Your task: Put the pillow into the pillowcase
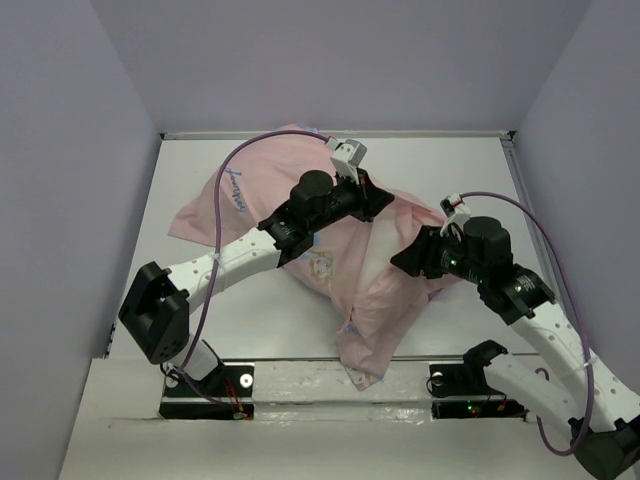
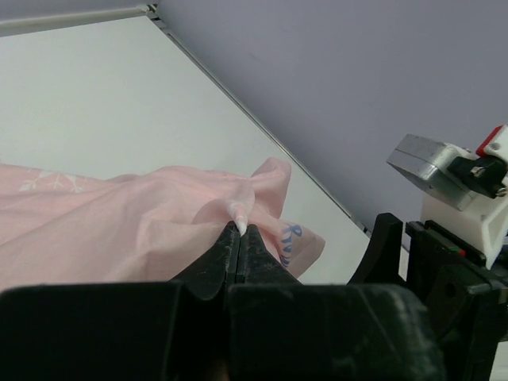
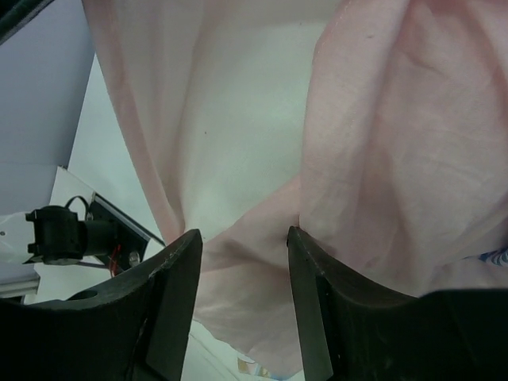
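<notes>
The pillowcase (image 1: 250,205) is pale pink and lies crumpled from the back left of the table to the front centre. A strip of the white pillow (image 1: 375,255) shows through its opening. My left gripper (image 1: 378,205) is over the case's middle, shut on a pinched fold of pink fabric (image 2: 240,214). My right gripper (image 1: 402,262) is at the case's right side. In the right wrist view it (image 3: 242,234) is open, with pink pillowcase cloth (image 3: 397,159) between and beyond the jaws and the pillow (image 3: 254,103) showing inside.
Lilac walls close in the white table (image 1: 450,180) at the back and both sides. The arm bases stand on the front ledge (image 1: 330,375). The case's lower end (image 1: 365,350) hangs near that ledge. Purple cables loop over both arms.
</notes>
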`<action>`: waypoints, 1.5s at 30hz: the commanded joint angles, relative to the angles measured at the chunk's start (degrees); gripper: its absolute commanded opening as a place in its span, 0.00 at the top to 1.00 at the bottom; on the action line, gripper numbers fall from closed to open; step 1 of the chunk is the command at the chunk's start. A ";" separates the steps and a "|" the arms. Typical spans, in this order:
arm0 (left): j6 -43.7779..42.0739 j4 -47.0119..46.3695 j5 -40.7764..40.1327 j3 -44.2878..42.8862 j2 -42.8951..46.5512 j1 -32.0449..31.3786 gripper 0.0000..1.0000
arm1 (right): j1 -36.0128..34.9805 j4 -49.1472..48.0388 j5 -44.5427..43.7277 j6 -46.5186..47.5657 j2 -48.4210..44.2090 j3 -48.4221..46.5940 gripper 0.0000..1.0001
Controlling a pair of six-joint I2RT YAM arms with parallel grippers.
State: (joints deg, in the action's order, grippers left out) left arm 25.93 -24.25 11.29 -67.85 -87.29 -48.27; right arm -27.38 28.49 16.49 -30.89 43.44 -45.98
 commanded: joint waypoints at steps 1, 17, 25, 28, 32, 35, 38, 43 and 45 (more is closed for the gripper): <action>-0.88 -3.61 0.84 -2.02 1.59 0.11 1.00 | -0.75 -0.45 -2.25 0.31 2.87 1.59 0.48; -0.10 -4.40 1.63 -0.79 2.21 0.11 1.00 | -1.28 -8.44 -1.39 -1.88 1.92 -1.57 1.00; 0.52 -5.19 1.98 0.62 3.79 0.11 1.00 | -1.28 -20.65 3.11 -4.79 -0.55 -6.23 1.00; 1.31 -5.81 2.51 1.06 4.58 0.11 1.00 | -1.28 -32.40 -0.13 -4.18 0.32 -2.64 1.00; 2.10 -6.16 2.77 1.85 6.51 0.11 1.00 | -1.28 -42.97 -2.51 -3.03 6.11 3.25 1.00; 2.45 -6.33 2.42 2.73 8.88 0.11 1.00 | -1.28 -53.25 -3.48 -4.08 10.69 8.86 1.00; 3.07 -6.51 3.29 3.17 10.55 0.11 1.00 | -1.28 -61.24 -3.84 -5.66 16.05 10.90 1.00; 4.74 -6.95 6.02 3.69 11.43 -0.33 1.00 | -2.41 -68.65 -7.24 -7.42 24.14 11.17 1.00; 4.74 -7.04 5.94 4.31 11.61 -0.86 1.00 | -2.42 -69.10 -8.31 -7.86 26.08 11.17 1.00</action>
State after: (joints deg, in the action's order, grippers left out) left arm 28.99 -25.52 14.13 -64.27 -78.76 -47.99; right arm -29.06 -29.12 12.97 -37.87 67.77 -33.78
